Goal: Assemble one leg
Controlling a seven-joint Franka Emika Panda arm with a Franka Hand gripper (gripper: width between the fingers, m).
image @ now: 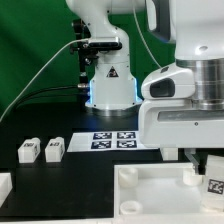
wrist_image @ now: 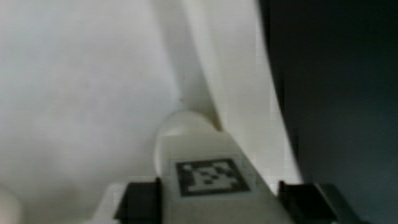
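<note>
My gripper [image: 207, 170] is at the exterior view's right, low over the large white square part [image: 150, 195]. It is shut on a leg [image: 213, 185], a chunky white post with a black-and-white tag. In the wrist view the leg [wrist_image: 210, 172] sits between the two dark fingers [wrist_image: 141, 200], its far tip against the square part's raised wall [wrist_image: 240, 90]. The gripper's midpoint [wrist_image: 222, 204] lies on the leg. Whether the leg's tip is in a corner socket is hidden. Two more legs [image: 28, 150] [image: 54, 148] lie side by side on the black table at the exterior view's left.
The marker board [image: 113, 140] lies in front of the robot base [image: 108, 80]. Another white part [image: 5, 186] is cut off at the lower left edge of the exterior view. Dark table [wrist_image: 338, 80] shows beside the square part in the wrist view.
</note>
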